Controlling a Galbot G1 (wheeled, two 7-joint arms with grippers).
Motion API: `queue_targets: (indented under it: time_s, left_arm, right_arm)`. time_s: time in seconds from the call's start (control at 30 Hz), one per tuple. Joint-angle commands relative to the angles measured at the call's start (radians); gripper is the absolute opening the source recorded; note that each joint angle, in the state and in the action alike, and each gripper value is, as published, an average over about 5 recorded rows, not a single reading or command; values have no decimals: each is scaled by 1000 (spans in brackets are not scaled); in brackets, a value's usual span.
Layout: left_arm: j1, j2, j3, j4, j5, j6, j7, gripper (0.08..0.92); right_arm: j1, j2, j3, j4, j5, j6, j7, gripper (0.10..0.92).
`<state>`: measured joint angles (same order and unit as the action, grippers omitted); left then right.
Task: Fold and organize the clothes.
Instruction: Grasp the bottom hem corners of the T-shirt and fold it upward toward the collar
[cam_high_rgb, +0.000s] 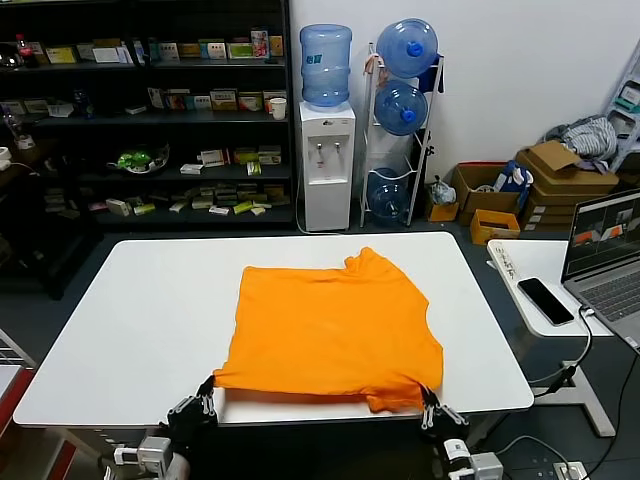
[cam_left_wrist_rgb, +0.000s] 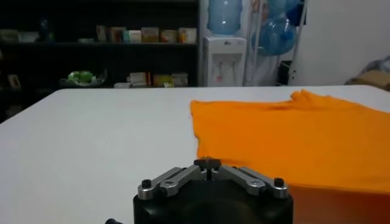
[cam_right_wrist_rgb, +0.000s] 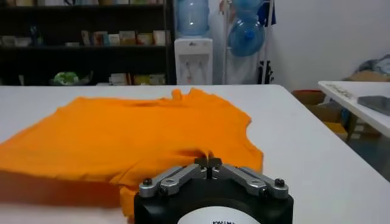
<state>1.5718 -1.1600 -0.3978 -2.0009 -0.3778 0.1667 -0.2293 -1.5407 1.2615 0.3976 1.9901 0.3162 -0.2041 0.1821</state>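
The bright orange T-shirt (cam_high_rgb: 330, 330) lies on the white table (cam_high_rgb: 130, 320) with its near edge lifted, plain side up, collar toward the right and hem at the left. My left gripper (cam_high_rgb: 207, 392) is at the shirt's near left corner, jaws shut on the hem there; the left wrist view shows it (cam_left_wrist_rgb: 207, 162) at the edge of the shirt (cam_left_wrist_rgb: 292, 134). My right gripper (cam_high_rgb: 430, 400) is at the near right corner, shut on a small ridge of cloth, as the right wrist view shows (cam_right_wrist_rgb: 208, 161) against the shirt (cam_right_wrist_rgb: 134, 134).
A side table at the right holds a laptop (cam_high_rgb: 610, 250) and a phone (cam_high_rgb: 545, 300). Beyond the table stand a water dispenser (cam_high_rgb: 327, 160), dark shelves (cam_high_rgb: 150, 110) and cardboard boxes with a grey-blue cloth heap (cam_high_rgb: 590, 135).
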Motion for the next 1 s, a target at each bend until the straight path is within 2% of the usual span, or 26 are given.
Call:
queue_targets:
  time_s: [0.03,0.23,0.43,0.5,0.67,0.87,1.0]
  left_arm:
    - [-404,33,94,270,-83,-34,13,91]
    - [-611,19,171,488,-78,-33,37,91]
    - [-663,4,191,578,-54,-19,62,91]
    - [-659,3,186,583,-51,-13,69,91]
    - [-556,30,159,488,-52,-3,75,127]
    - [-325,63,100,280,-52,16,53,295]
    - [-216,40,74,226,-26,9,57,408]
  right_arm:
    - [357,-14,-37,-185,111,-93,64,125]
    - [544,-33,-129,-366,187,-139,58,125]
    - [613,-36,-207,-465,201,-168,35,131]
    - [614,-35,-217,-469,190,-181,21,162]
    - [561,-53,-201,-404,169,-177,1,294]
    - [380,-117,-106,-275,95,-107,-38,467]
    - [242,-140,-31,-240,57,-66,-87,589]
